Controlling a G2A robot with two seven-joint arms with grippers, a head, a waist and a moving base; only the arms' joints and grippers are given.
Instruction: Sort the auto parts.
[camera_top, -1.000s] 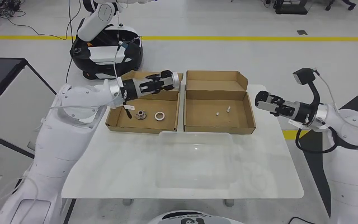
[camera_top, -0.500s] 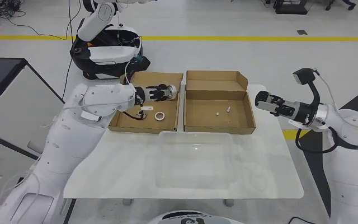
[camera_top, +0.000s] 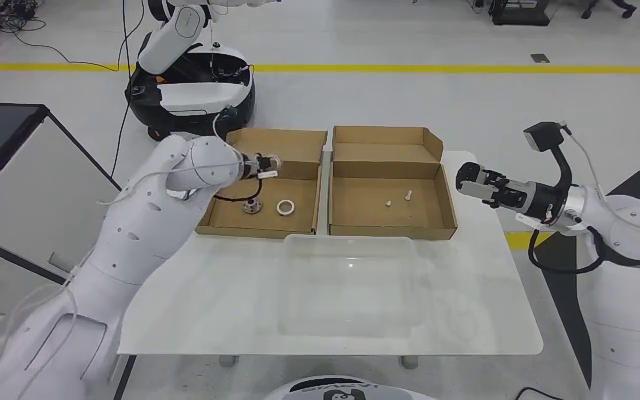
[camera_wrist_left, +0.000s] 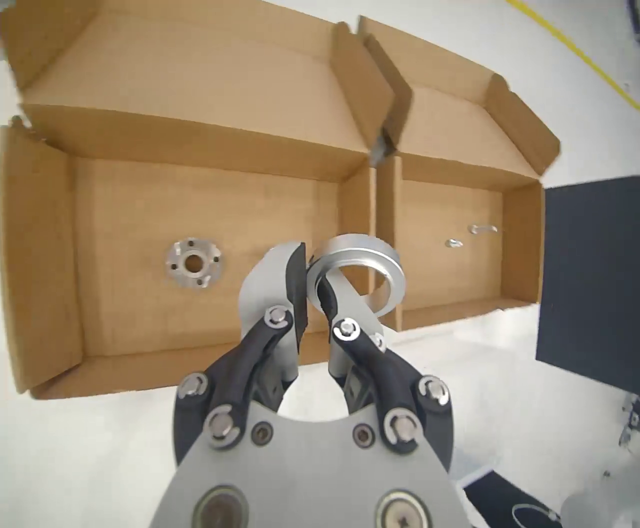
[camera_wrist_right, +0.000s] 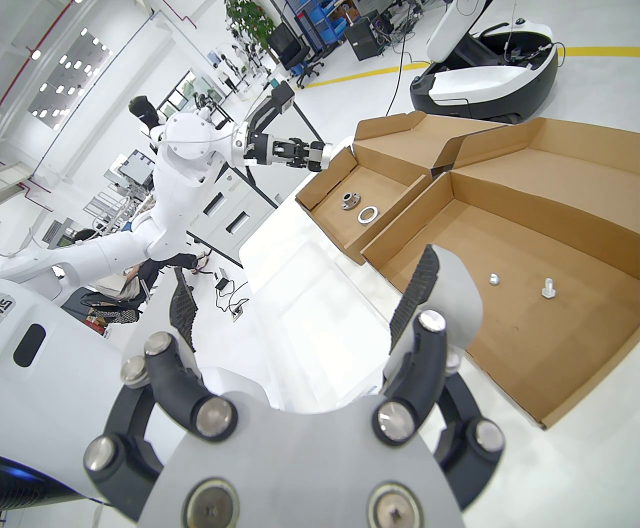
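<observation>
My left gripper (camera_wrist_left: 307, 260) is shut on the rim of a silver metal ring (camera_wrist_left: 357, 272), one finger inside it and one outside. It hangs above the back of the left cardboard box (camera_top: 205, 218), as the top view (camera_top: 268, 162) and right wrist view (camera_wrist_right: 320, 150) also show. On that box's floor lie a round flange (camera_top: 252, 206) (camera_wrist_left: 194, 261) and a second ring (camera_top: 285, 208) (camera_wrist_right: 368, 215). The right cardboard box (camera_top: 445, 200) holds two small bolts (camera_top: 388, 203) (camera_top: 408, 193). My right gripper (camera_top: 468, 182) (camera_wrist_right: 305, 295) stands open and empty beyond the right box's right wall.
A clear plastic tray (camera_top: 350, 238) sits on the white table (camera_top: 480, 320) just in front of both boxes. Both box lids stand open at the back. Another robot base (camera_top: 190, 100) stands on the floor behind the table.
My left gripper, holding the ring, has drawn back leftward and slightly toward the table's front, from the left box's back right corner to its middle. The right arm has stayed still.
</observation>
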